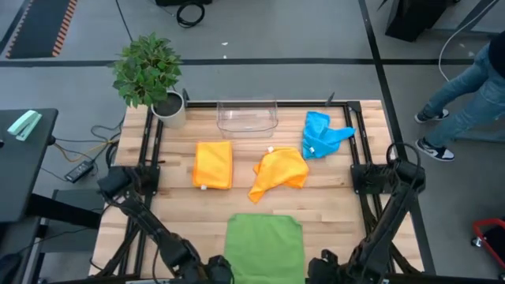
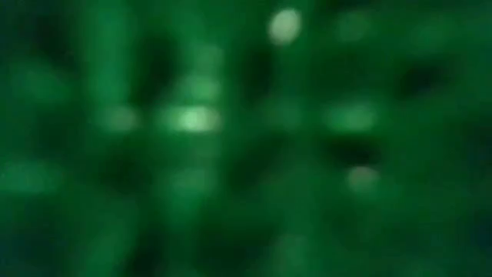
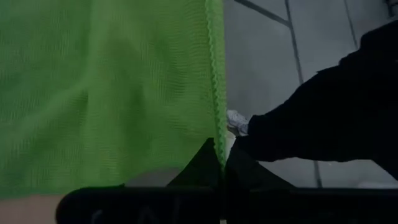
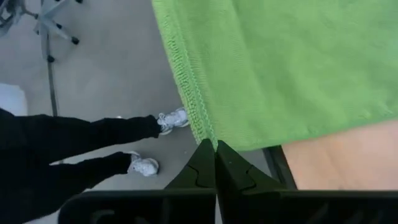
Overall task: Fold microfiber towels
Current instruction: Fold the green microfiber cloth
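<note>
Green towel (image 1: 264, 246) spread at near table edge, farthest of all cloths from clear bin (image 1: 247, 116). Left gripper (image 3: 219, 163) pinched shut on one towel corner, right gripper (image 4: 216, 163) pinched shut on other. Woven nap, stitched hem. Folded orange towel (image 1: 213, 164), crumpled orange towel (image 1: 278, 173), blue towel (image 1: 322, 134) nearer bin. Wooden slat table (image 1: 331, 205); potted plant (image 1: 150, 75) beside bin; person's legs (image 4: 74, 146) beyond.

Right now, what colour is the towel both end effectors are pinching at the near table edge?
Green: the green towel, clearest in the right wrist view.
</note>
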Controlling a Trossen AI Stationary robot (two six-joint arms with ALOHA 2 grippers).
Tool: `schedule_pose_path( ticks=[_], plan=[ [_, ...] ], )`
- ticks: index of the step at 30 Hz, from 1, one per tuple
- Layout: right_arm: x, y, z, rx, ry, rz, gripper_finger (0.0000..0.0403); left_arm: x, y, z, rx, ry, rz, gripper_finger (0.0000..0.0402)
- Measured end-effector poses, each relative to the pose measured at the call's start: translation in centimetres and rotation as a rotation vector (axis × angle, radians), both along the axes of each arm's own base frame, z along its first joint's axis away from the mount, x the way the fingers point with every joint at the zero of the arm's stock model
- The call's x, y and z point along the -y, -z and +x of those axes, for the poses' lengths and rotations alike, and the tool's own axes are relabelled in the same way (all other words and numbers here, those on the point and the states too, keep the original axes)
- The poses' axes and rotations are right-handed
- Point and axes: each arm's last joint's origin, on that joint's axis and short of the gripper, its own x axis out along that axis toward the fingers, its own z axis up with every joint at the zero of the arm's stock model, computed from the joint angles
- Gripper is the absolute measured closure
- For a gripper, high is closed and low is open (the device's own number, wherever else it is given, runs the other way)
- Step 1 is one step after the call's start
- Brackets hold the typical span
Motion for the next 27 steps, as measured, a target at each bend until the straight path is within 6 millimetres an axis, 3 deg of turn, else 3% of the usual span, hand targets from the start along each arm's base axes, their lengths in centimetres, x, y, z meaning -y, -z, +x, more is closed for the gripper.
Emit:
schedule_pose_path(
  ticks=[5, 12, 16, 20, 27],
  plan=[
    [3.0, -1.3, 0.3, -0.071, 0.073, -0.099, 0.0403, -2.9, -1.4, 1.2, -0.014, -0.010, 0.088, 0.0394],
    [8.5, -2.0, 2.5, -0.217, 0.158, -0.250, 0.0403, -11.1, -4.1, 2.3, -0.109, 0.059, 0.417, 0.0396],
    [11.2, 0.0, 4.5, -0.316, 0.167, -0.254, 0.0403, -14.3, -3.1, 3.8, -0.158, 0.213, 0.445, 0.0390],
    [13.4, 1.7, 5.5, -0.362, 0.237, -0.258, 0.0403, -16.4, -1.6, 4.9, -0.184, 0.260, 0.483, 0.0396],
    [15.1, 1.5, 6.4, -0.348, 0.283, -0.286, 0.0403, -18.9, -1.0, 5.4, -0.159, 0.344, 0.554, 0.0388]
  ],
)
